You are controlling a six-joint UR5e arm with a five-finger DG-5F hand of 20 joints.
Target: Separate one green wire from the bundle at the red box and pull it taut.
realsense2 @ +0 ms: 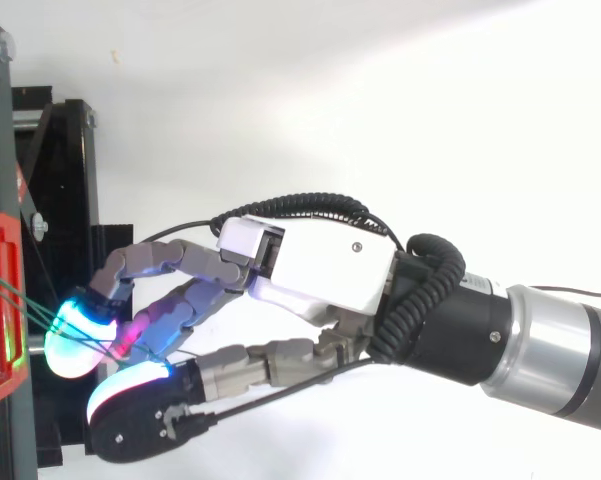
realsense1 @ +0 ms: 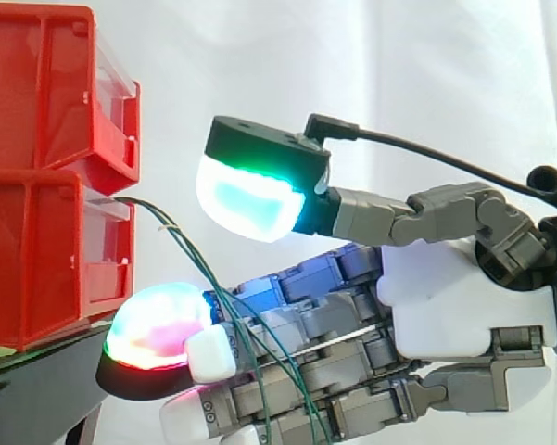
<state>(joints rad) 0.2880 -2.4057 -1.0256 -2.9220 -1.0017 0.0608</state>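
Thin green wires (realsense1: 195,264) come out of the gap between the upper red plastic bin (realsense1: 37,93) and the lower red plastic bin (realsense1: 37,260). On my side view they slant down and to the right in nearly straight lines until they meet the robot's grey-and-white hand (realsense1: 445,297). From there I see them cross the outstretched fingers and drop toward the bottom edge.

The hand comes in from the right and is spread. Its fingers reach almost straight toward the bins, and the thumb is lifted well above them with a wide gap between. The thumb pad (realsense1: 250,199) glows white and cyan with a green rim. The nearest finger pad (realsense1: 158,338) glows red, magenta and green, and sits just beside the lower bin's bottom corner, above the black stand (realsense1: 37,380).

From above, I see the strands leave the red bin at the left edge and run to the glowing fingertips, where they pass among the fingers. A white curtain (realsense1: 426,74) hangs behind.
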